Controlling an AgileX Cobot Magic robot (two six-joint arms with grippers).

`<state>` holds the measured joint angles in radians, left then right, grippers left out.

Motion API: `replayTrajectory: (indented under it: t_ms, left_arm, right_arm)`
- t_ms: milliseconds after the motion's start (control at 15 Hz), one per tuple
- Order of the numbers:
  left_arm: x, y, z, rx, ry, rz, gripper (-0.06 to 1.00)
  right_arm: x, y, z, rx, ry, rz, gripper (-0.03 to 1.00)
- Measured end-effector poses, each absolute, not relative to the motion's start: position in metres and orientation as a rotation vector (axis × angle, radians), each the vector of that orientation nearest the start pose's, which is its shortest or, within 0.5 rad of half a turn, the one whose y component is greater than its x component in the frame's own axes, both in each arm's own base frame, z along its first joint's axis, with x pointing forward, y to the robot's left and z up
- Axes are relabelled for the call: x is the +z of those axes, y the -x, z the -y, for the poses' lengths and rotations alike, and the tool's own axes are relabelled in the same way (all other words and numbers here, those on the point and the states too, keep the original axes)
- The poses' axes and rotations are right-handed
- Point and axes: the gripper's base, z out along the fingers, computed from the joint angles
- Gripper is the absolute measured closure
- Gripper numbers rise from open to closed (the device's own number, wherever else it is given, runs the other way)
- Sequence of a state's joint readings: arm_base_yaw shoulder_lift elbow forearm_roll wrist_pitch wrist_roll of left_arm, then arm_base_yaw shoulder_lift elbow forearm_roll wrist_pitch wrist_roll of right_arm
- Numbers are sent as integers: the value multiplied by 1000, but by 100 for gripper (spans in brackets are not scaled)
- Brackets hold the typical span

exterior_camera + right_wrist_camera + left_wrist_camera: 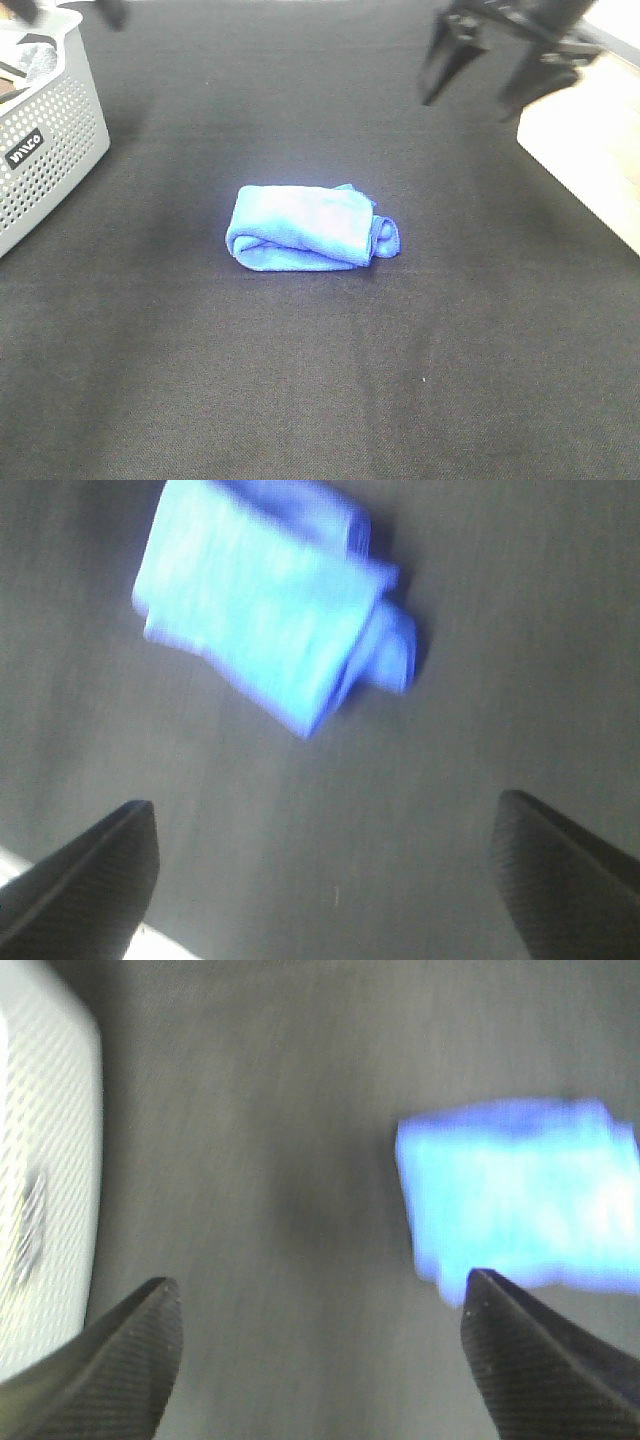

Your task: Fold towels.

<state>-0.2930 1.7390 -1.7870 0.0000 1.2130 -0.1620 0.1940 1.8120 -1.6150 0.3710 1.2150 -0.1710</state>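
Folding looks all but done: towel [305, 228] lies as a compact bundle on the dark cloth [300, 400], well right of the basket [50, 150], one end rolled loose, both grippers [490, 65] [320, 1345] raised clear, jaws apart, empty.

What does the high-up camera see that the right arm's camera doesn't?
Only the high camera shows the grey basket at the left edge of the black table, the pale surface at the right, and the lower part of the right gripper raised above the table, jaws open. Only the right wrist camera shows that gripper's two dark fingertips close up, spread wide with nothing between them. Both show the blue towel lying folded on the black cloth, touched by no gripper.
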Motion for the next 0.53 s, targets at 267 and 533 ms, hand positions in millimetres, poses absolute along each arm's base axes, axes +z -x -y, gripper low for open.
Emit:
replayTrajectory:
  t_ms: [267, 533]
  left_arm:
    - [387, -267, 77, -95, -184, -2632, 21]
    - [386, -164, 45, -108, -178, -2549, 21]
  right_arm:
    - [319, -286, -82, 439, 419, -2832, 12]
    - [314, -187, -57, 340, 444, -2811, 12]
